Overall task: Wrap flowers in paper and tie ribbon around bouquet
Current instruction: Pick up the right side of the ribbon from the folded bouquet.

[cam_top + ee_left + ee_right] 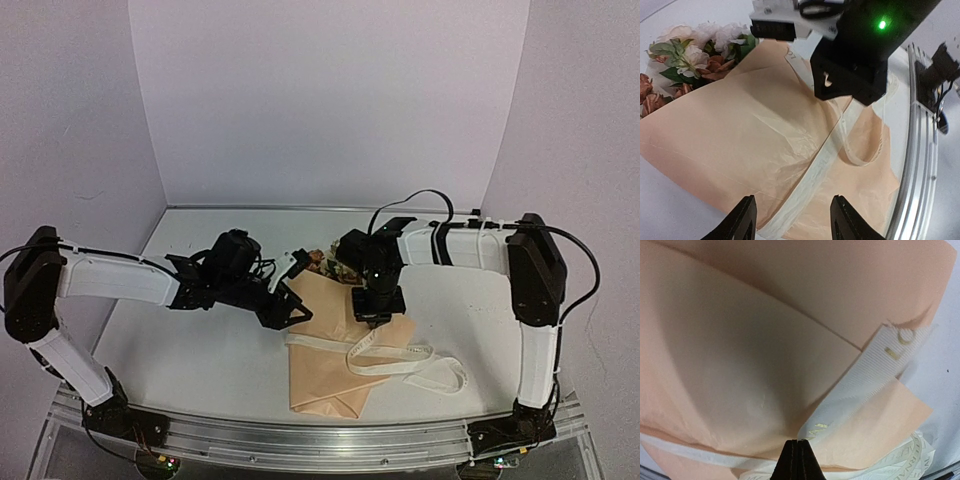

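The bouquet's tan paper (330,375) lies folded around the flowers (325,263), whose white and rusty heads (690,55) show at its far end. The cream ribbon (400,360) crosses the paper and loops on the table to its right. My right gripper (378,312) points down over the paper, and in its wrist view it (797,456) is shut on the ribbon (870,380) just above the paper (740,350). My left gripper (796,220) is open at the paper's left edge (290,310). The ribbon (815,175) runs beneath the gap between its fingers, over the paper (715,145).
A metal rail (320,440) runs along the table's near edge; the left wrist view shows it (920,165) close to the ribbon loop. White booth walls close the table at the back and sides. A black cable (410,200) arches over the right arm.
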`<act>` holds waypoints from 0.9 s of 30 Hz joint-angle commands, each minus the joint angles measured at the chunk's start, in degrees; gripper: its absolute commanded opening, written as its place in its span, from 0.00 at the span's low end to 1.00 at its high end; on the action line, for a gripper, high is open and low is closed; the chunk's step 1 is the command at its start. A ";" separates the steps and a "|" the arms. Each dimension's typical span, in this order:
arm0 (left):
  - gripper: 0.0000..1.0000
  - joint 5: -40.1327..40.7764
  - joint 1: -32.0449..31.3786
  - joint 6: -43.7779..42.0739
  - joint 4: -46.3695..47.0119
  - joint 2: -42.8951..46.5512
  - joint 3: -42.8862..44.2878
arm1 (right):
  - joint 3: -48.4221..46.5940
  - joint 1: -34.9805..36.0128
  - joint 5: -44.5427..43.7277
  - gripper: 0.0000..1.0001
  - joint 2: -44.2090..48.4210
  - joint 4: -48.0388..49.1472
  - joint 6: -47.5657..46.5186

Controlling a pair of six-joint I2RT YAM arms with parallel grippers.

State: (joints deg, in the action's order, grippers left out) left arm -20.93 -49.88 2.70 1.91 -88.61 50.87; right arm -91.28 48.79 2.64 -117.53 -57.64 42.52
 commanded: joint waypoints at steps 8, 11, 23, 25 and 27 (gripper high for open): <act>0.51 1.83 -4.07 -23.23 -9.34 -8.18 9.03 | 12.71 -2.22 16.82 0.00 21.83 12.18 -12.17; 0.51 2.98 -5.14 -25.32 -10.45 -10.09 9.62 | 14.46 -2.81 22.12 0.00 24.91 13.42 -13.89; 0.44 9.85 -7.69 -29.80 -12.95 -16.78 13.10 | 21.87 -4.56 29.80 0.00 30.85 18.79 -12.58; 0.40 11.06 -7.75 -29.87 -12.42 -17.15 13.25 | 22.62 -4.72 30.00 0.00 31.35 19.28 -12.24; 0.33 11.97 -7.78 -29.86 -12.34 -17.53 13.52 | 23.31 -4.89 30.03 0.00 31.80 19.67 -11.91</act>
State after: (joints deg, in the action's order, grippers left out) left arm -12.65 -57.40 -25.81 -10.99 -105.41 61.81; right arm -68.92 44.34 31.20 -88.73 -40.47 29.99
